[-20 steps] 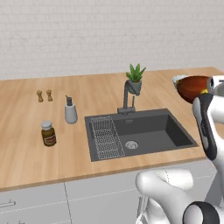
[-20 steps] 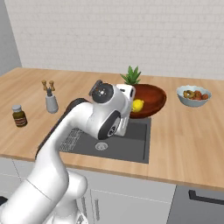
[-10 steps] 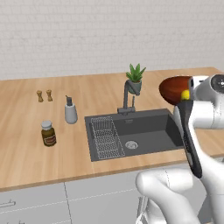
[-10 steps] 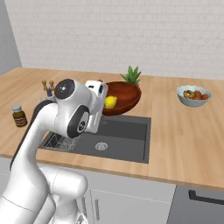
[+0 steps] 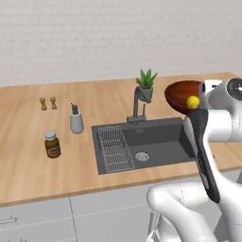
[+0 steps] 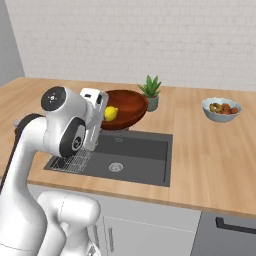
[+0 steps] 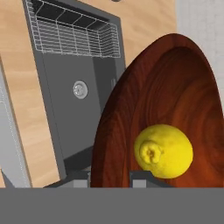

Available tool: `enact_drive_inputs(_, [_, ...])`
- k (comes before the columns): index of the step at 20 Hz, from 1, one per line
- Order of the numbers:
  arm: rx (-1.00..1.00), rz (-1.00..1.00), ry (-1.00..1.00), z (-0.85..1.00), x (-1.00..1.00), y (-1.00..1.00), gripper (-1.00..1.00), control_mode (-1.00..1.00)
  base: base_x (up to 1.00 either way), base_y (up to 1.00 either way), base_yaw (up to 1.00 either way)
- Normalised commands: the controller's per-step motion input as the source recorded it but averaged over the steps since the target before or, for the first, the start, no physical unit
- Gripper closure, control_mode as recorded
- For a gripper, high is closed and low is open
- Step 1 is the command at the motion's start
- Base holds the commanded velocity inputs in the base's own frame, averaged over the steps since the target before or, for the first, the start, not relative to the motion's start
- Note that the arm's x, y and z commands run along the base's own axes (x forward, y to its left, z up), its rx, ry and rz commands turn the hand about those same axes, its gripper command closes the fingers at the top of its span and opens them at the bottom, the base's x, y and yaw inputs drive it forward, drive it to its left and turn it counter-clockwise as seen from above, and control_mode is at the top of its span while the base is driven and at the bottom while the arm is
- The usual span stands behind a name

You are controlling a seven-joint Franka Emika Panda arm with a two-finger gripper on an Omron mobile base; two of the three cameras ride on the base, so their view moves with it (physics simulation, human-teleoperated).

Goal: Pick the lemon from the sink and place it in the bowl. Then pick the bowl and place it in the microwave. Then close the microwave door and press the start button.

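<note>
You had the fingers (image 7: 109, 177) clenched on the near rim of the bowl (image 7: 175, 109), one tip on each side of the rim. The bowl was held up above the sink (image 6: 135, 155), clear of the worktop (image 6: 210, 150), with the lemon (image 7: 163, 151) resting inside it close to the gripped edge. In the right base view the bowl hung beside the potted plant (image 6: 150, 91), over the basin's back edge.
</note>
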Motion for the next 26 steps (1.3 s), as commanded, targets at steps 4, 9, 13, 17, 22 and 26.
enact_drive_inputs(4, [0.00,0.01,0.00,0.29,-0.21,0.47,1.00,-1.00,0.00,0.00,0.00])
enact_drive_inputs(9, [0.00,0.01,0.00,0.14,-0.18,0.15,1.00,1.00,-0.25,0.05,0.00])
enact_drive_inputs(13, [0.00,0.00,0.00,0.00,0.00,0.00,1.00,1.00,-0.69,-0.07,0.00])
enact_drive_inputs(17, [0.00,0.00,0.00,0.00,0.00,0.00,1.00,1.00,-0.43,-0.58,-0.27])
enact_drive_inputs(22, [0.00,0.00,0.00,0.00,0.00,0.00,1.00,1.00,0.00,-0.19,-0.83])
enact_drive_inputs(26, [0.00,0.00,0.00,0.00,0.00,0.00,1.00,1.00,0.00,0.00,-0.98])
